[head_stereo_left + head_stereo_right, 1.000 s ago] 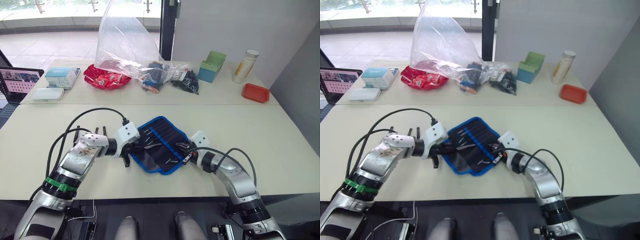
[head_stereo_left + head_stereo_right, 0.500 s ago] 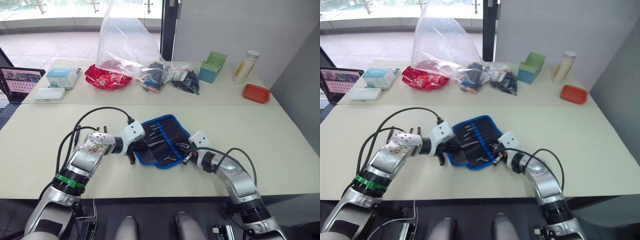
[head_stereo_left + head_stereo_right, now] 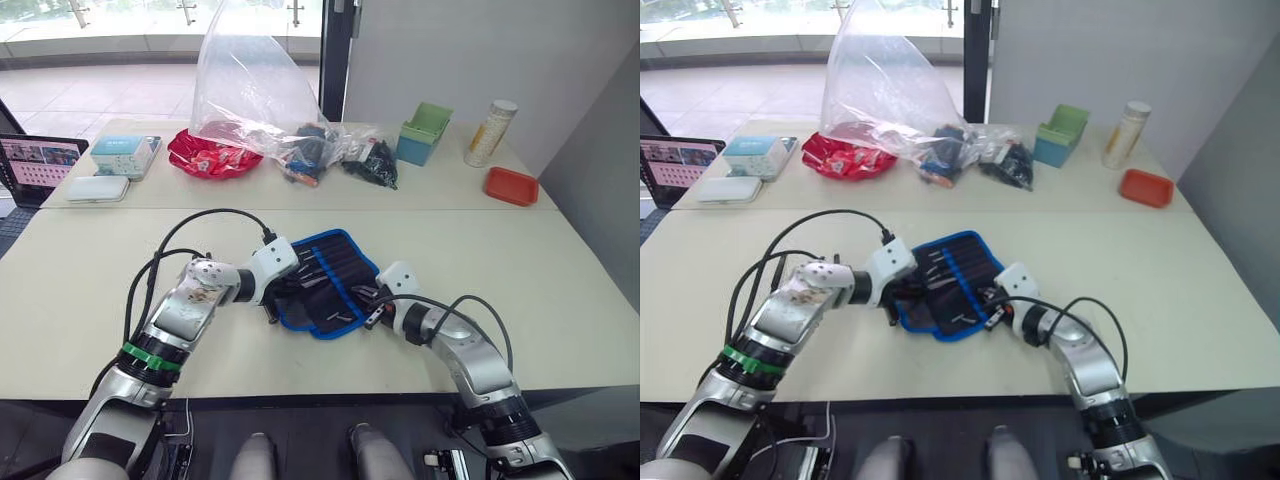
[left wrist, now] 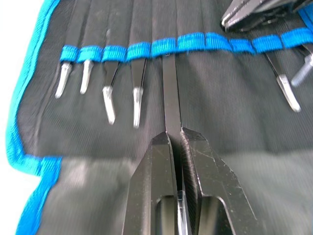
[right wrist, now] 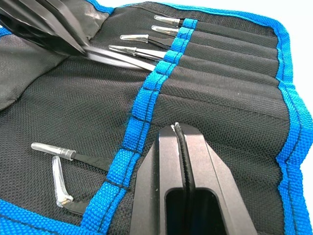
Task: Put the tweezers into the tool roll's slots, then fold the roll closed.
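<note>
The tool roll (image 3: pixel 332 282) lies open in the middle of the near table, dark fabric with a blue border and a blue slot band (image 4: pixel 166 46). My left gripper (image 4: pixel 175 134) is shut on a slim black tweezers (image 4: pixel 171 98) whose front end sits under the band. Several other tweezers (image 4: pixel 108 95) stand in neighbouring slots with their pale capped tips showing. My right gripper (image 5: pixel 177 128) is shut, its tips resting on the roll's fabric at its right side, beside the band. Two more capped tweezers (image 5: pixel 49 147) sit in slots near it.
On the far table stand a large clear plastic bag (image 3: pixel 250 80), a red bag (image 3: pixel 205 155), a green box (image 3: pixel 425 132), a canister (image 3: pixel 492 132) and a red dish (image 3: pixel 511 186). A laptop (image 3: pixel 35 165) and white cases (image 3: pixel 98 188) lie at far left.
My left gripper has moved right over the roll, carrying the tweezers into the band. The roll's near left flap has bunched inward. The right gripper has stayed in place.
</note>
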`<action>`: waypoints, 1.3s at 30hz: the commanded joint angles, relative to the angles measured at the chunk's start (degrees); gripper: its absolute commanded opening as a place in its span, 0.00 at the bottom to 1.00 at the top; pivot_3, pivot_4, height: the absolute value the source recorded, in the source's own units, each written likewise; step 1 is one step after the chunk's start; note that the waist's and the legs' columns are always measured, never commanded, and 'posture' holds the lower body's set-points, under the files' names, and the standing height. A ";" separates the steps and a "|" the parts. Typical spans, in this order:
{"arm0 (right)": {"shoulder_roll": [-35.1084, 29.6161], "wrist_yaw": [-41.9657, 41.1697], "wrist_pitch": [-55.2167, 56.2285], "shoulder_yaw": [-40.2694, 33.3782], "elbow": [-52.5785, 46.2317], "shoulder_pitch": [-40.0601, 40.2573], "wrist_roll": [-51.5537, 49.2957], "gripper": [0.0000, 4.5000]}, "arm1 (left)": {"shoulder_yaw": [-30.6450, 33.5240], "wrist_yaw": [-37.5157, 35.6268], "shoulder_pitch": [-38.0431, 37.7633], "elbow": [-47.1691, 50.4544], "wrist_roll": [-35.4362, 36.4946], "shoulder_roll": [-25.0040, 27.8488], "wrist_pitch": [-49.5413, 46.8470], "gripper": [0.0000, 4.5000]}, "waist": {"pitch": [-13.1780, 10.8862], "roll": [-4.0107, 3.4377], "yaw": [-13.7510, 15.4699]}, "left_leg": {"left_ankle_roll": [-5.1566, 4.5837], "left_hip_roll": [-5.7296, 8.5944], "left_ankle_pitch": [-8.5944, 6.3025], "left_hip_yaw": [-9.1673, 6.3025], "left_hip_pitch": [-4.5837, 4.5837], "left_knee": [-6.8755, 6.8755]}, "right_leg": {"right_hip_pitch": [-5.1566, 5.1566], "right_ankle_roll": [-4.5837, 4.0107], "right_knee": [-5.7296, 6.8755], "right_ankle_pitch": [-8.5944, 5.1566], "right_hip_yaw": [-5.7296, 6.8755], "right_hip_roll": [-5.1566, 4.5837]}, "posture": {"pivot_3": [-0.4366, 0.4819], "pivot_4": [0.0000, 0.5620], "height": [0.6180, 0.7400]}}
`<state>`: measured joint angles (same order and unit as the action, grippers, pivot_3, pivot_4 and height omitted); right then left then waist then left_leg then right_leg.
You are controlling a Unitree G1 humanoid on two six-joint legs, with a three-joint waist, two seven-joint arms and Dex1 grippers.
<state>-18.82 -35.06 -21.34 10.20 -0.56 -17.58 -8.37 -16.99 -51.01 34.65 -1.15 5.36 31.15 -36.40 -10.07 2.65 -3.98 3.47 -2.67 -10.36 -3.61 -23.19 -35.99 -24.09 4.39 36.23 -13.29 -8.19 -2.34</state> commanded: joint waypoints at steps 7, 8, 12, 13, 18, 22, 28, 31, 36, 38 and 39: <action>-0.34 -0.55 -1.74 1.47 2.85 0.98 1.23 0.00 | -3.34 -0.02 5.49 -7.12 -3.30 -4.89 7.06 0.00 | 0.00 0.01 0.02 | 0.00 0.00 0.00 0.00 0.00 -0.02 | 0.02 0.01 -0.01 0.01 0.00 0.00 | 0.48 0.27 0.95; -0.31 -0.57 -1.76 1.46 2.93 0.86 1.24 0.00 | -4.20 -0.06 6.40 -8.70 -4.33 -5.40 8.60 0.00 | 0.00 0.01 0.03 | 0.00 0.01 0.00 0.00 0.00 -0.03 | 0.03 0.02 -0.01 0.01 0.00 0.00 | 0.48 0.27 0.95; -0.40 -0.73 -1.78 1.53 2.80 0.87 1.28 0.00 | -5.98 -0.83 10.10 -14.71 -6.21 -8.87 13.19 0.00 | 0.01 0.01 0.07 | 0.00 0.03 0.00 0.00 0.01 -0.04 | 0.06 0.02 -0.02 0.01 -0.01 0.00 | 0.48 0.27 0.95; -0.41 -0.75 -1.78 1.53 2.77 0.89 1.29 0.00 | -6.01 -0.98 10.50 -15.62 -6.51 -9.30 13.87 0.00 | 0.01 0.01 0.05 | 0.00 0.03 0.00 -0.01 0.00 -0.05 | 0.05 0.02 -0.02 0.01 -0.01 0.00 | 0.48 0.27 0.95; -0.66 -0.63 -1.86 1.23 2.33 1.31 1.34 0.00 | -6.13 1.70 14.22 -25.53 -9.08 -14.68 18.46 0.00 | 0.01 0.00 0.36 | 0.00 0.05 0.00 -0.01 -0.01 -0.03 | 0.05 0.03 -0.02 0.02 -0.02 0.00 | 0.48 0.27 0.95; -0.82 -0.38 -1.94 0.96 1.84 1.77 1.45 0.00 | -5.19 2.68 14.69 -27.80 -9.79 -16.35 17.40 0.00 | 0.03 -0.01 0.88 | 0.00 0.16 0.00 -0.14 0.00 -0.24 | 0.29 0.10 -0.08 0.04 -0.07 0.00 | 0.48 0.27 0.95; -1.02 -0.11 -1.92 0.72 1.71 1.98 1.42 0.00 | -1.58 5.53 13.41 -27.07 -10.15 -14.95 11.62 0.00 | 0.03 -0.02 0.88 | -0.04 0.17 0.02 -0.14 0.05 -0.37 | 0.46 0.11 -0.18 0.02 -0.12 0.00 | 0.48 0.27 0.95; -1.12 -0.14 -1.69 0.67 2.17 1.81 1.47 0.00 | 0.50 7.39 12.72 -25.94 -9.77 -14.37 9.20 0.00 | 0.03 -0.02 0.32 | -0.05 0.17 0.03 -0.14 0.10 -0.36 | 0.48 0.12 -0.16 0.03 -0.11 0.00 | 0.48 0.27 0.95; -1.25 -0.43 -1.05 0.74 3.96 0.60 1.68 0.00 | 3.29 8.21 10.38 -20.96 -7.76 -13.79 3.45 0.00 | 0.03 -0.03 -0.45 | -0.05 0.15 0.03 -0.14 0.35 -0.33 | 0.67 0.10 -0.16 0.02 -0.11 0.00 | 0.48 0.27 0.95; -1.29 -0.57 -0.72 0.85 4.65 0.15 1.76 0.00 | 3.26 8.32 9.61 -18.84 -7.38 -13.77 1.23 0.00 | 0.03 -0.03 -0.74 | -0.05 0.15 0.03 -0.14 0.38 -0.30 | 0.67 0.10 -0.15 0.02 -0.11 0.00 | 0.48 0.27 0.95; -1.35 -0.71 -0.53 0.95 5.06 -0.17 1.85 0.00 | 3.23 8.56 9.31 -17.83 -7.46 -13.65 -0.02 0.00 | 0.03 -0.03 -0.90 | -0.06 0.15 0.03 -0.14 0.38 -0.29 | 0.67 0.11 -0.14 0.02 -0.11 0.00 | 0.48 0.27 0.95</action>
<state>-19.34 -35.81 -20.98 10.58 1.63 -18.88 -7.98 -15.43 -44.56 44.12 -20.67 -1.79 16.10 -34.09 -10.04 2.62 -4.88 3.41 -2.52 -10.32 -3.76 -22.82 -36.28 -23.42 4.50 36.08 -13.27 -8.31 -2.34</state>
